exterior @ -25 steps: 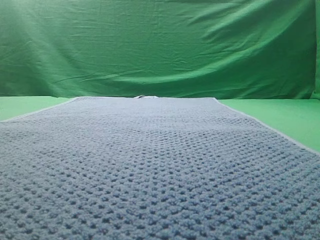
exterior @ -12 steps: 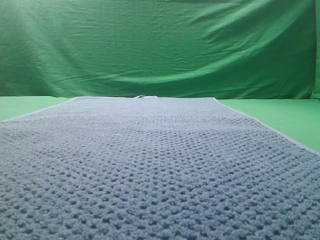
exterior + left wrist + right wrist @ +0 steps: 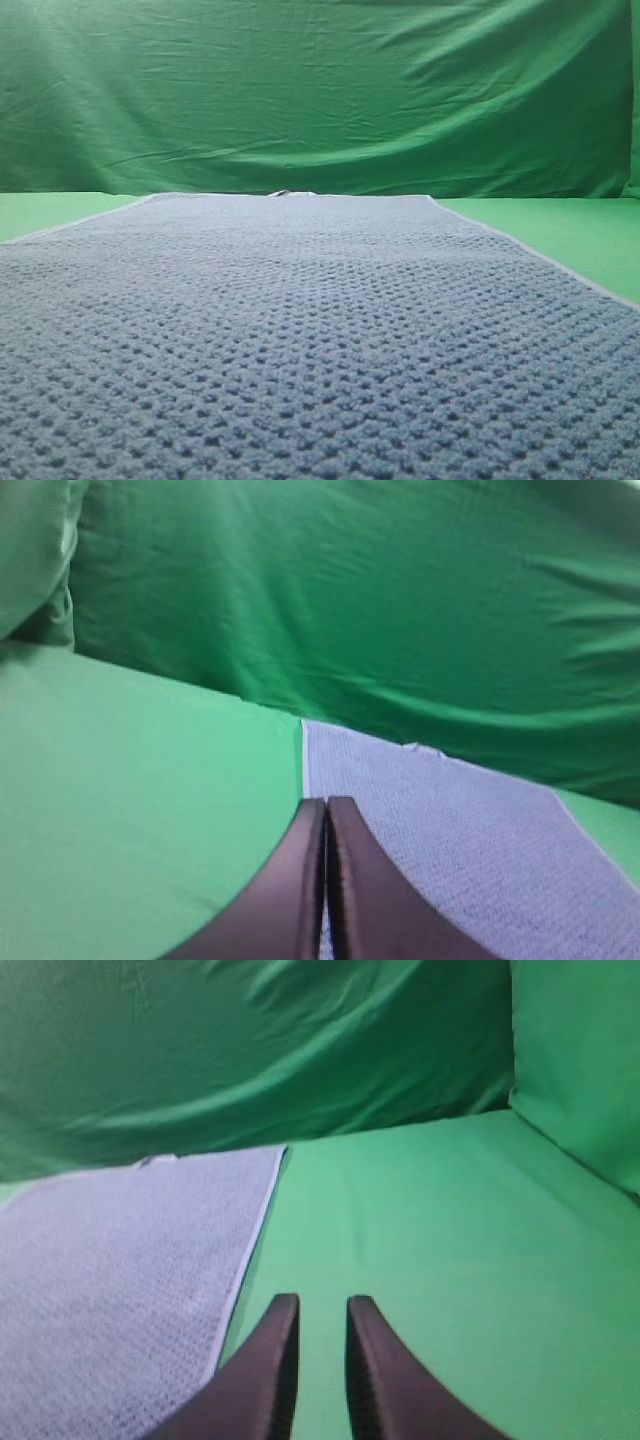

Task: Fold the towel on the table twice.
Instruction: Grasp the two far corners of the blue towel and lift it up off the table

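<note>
The blue-grey waffle towel (image 3: 300, 330) lies flat and unfolded on the green table (image 3: 560, 230), filling most of the exterior view. Neither gripper shows in that view. In the left wrist view my left gripper (image 3: 326, 802) has its dark fingers pressed together and empty. It hovers over the towel's (image 3: 450, 840) pale left hem. In the right wrist view my right gripper (image 3: 322, 1302) has a narrow gap between its fingers. It is over bare table (image 3: 430, 1240), just right of the towel's (image 3: 120, 1260) right hem.
A wrinkled green backdrop curtain (image 3: 320, 90) hangs behind the table's far edge. A small white tag (image 3: 290, 193) sticks up at the towel's far hem. Bare green table (image 3: 130, 810) lies on both sides of the towel.
</note>
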Controlling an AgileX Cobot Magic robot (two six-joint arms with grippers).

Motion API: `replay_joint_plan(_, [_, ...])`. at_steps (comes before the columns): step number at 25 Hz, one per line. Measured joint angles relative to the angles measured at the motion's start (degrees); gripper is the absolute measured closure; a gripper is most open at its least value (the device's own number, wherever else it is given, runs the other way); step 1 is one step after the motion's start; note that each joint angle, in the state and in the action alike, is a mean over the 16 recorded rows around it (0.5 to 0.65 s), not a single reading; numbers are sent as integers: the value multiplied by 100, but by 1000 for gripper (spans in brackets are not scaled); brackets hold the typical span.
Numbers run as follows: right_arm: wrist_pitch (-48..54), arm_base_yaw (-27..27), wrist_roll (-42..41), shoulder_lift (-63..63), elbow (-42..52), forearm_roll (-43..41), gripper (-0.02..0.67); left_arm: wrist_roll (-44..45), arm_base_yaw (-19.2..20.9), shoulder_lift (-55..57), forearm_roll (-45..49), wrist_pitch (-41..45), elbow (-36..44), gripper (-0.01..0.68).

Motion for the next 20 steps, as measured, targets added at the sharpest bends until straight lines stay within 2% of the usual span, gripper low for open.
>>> replay_joint_plan(4, [-448, 0, 4, 0, -19, 252, 548, 3, 0, 0, -119, -423, -52, 673])
replay_joint_plan(8, [-647, 0, -18, 48, -244, 446, 548, 7, 0, 34, -4, -348, -319, 673])
replay_joint_plan(20, [464, 0, -494, 1537, -2019, 591, 548, 20, 0, 888, 330, 1227, -1990, 673])
